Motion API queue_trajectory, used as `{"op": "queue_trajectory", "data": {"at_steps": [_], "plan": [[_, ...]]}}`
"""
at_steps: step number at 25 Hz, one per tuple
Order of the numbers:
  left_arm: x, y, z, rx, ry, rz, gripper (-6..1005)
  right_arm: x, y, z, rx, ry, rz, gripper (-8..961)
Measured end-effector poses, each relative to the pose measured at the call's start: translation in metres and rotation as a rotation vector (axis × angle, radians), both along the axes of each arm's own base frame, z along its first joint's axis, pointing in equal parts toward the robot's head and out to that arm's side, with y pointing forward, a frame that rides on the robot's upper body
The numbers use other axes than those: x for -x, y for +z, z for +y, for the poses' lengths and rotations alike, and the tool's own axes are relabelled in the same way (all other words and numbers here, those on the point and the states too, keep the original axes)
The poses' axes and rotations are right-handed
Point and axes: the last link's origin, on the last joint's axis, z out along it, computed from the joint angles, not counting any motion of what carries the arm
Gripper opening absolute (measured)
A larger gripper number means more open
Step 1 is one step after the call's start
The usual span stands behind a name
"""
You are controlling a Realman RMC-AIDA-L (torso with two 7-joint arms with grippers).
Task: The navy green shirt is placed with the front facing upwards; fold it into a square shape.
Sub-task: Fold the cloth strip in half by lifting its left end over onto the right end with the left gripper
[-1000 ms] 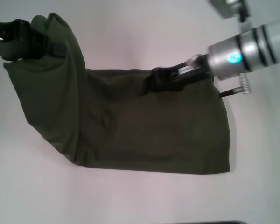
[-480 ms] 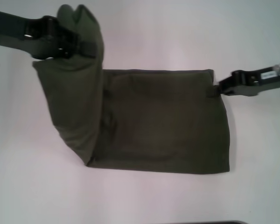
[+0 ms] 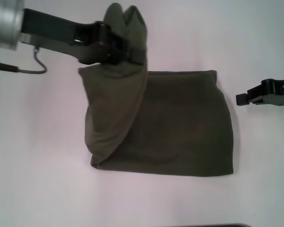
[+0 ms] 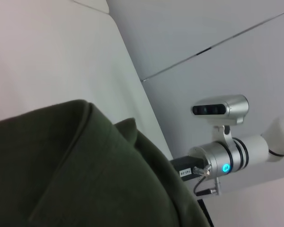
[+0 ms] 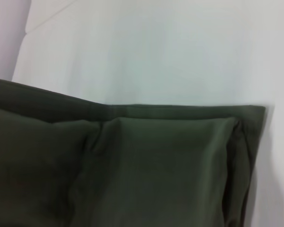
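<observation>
While the left tool grips the plain navy green shirt, no lettering shows.

setting: robot lab or test cell | evidence: plain white surface with only one garment, the navy green shirt, laid out on it | backdrop: bare grey wall panels with a seam | equipment: silver robot arm with lit blue indicator, camera module mounted above it

Left gripper carried the navy green shirt's flap rightward; right gripper moved clear, still shut
</observation>
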Motion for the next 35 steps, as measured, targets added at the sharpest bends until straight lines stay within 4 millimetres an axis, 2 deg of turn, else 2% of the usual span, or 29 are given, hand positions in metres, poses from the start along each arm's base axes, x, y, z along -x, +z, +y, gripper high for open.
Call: {"op": "queue_trajectory", "data": {"at_steps": [7,13,20,27,35], "plan": [[-0.026,-0.022,0.001,-0.022,-0.059,0.148,54,-0.001,0.001,0.001,-0.001,0.004,-0.009,20],[-0.060,-0.037,0.003,0.012,-0.129,0.225,54,-0.003,0.003,0.001,-0.009,-0.001,-0.013,20],[-0.085,-0.060,0.006,0.022,-0.179,0.273,53,-0.005,0.005,0.001,-0.015,-0.006,-0.018,19],[-0.098,-0.076,0.007,0.015,-0.209,0.307,53,-0.002,0.004,0.003,-0.013,-0.005,-0.014,19],[-0.100,-0.101,0.009,0.041,-0.211,0.347,54,0.001,0.003,0.004,-0.011,-0.004,-0.011,19]]}}
